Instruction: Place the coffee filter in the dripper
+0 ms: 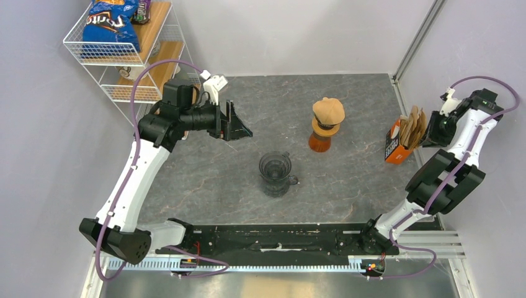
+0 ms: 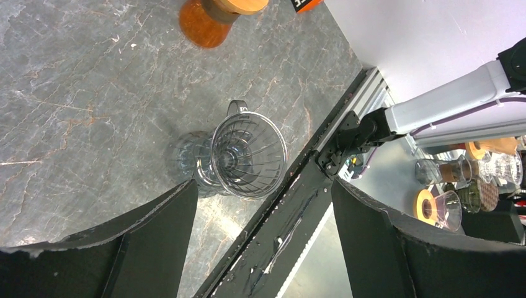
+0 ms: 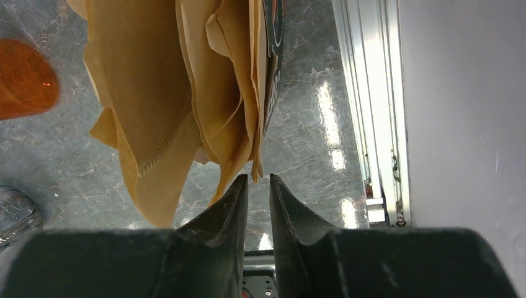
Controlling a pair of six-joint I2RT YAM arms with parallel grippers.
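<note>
Brown filters (image 3: 155, 112) sit just beyond the right gripper (image 3: 258, 180), narrowly parted; left gripper (image 2: 263, 185) spread wide

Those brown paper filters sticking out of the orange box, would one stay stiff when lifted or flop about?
Probably floppy: the thin brown paper filters already curl and fan apart at their edges. Likely very light, so one may flutter or drag its neighbours out, since they sit packed together in the orange box.
</note>
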